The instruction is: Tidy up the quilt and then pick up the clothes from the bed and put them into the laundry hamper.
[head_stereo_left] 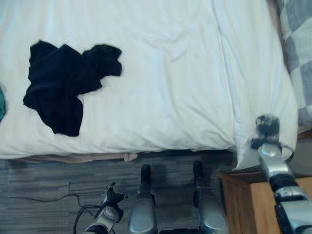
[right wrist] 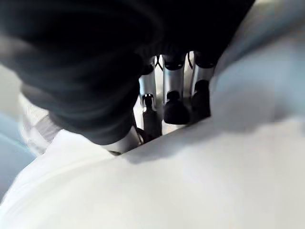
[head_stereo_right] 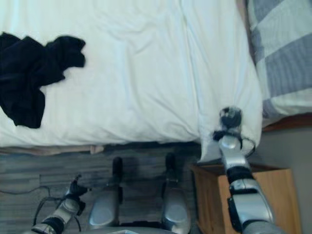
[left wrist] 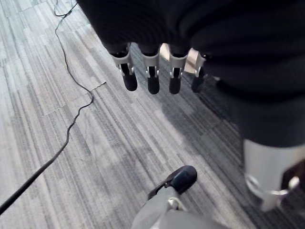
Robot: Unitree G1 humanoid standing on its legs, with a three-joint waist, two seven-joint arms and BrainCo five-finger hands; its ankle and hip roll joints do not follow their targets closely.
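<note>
On the near right corner of the bed, the robot's right hand (head_stereo_left: 267,127) presses into the white, softly wrinkled quilt (head_stereo_left: 161,78), its dark-tipped fingers (right wrist: 177,107) curled down against the fabric and gathering a fold of it, as the right wrist view shows. The quilt lies spread across most of the mattress, a long seam-like fold running down its right side and its corner hanging over the bed's edge beside a brown wooden bedside cabinet (head_stereo_left: 243,200). A crumpled black garment (head_stereo_left: 63,83) lies on the quilt toward the left side of the bed, well apart from the right hand. A sliver of teal cloth (head_stereo_left: 1,103) shows at the far left edge. A grey-and-white checked pillow (head_stereo_right: 282,53) sits at the head of the bed, to the right. The left hand (head_stereo_left: 111,199) hangs low over the grey wood-plank floor (left wrist: 71,143), its fingers (left wrist: 153,74) straight and relaxed, holding nothing.
</note>
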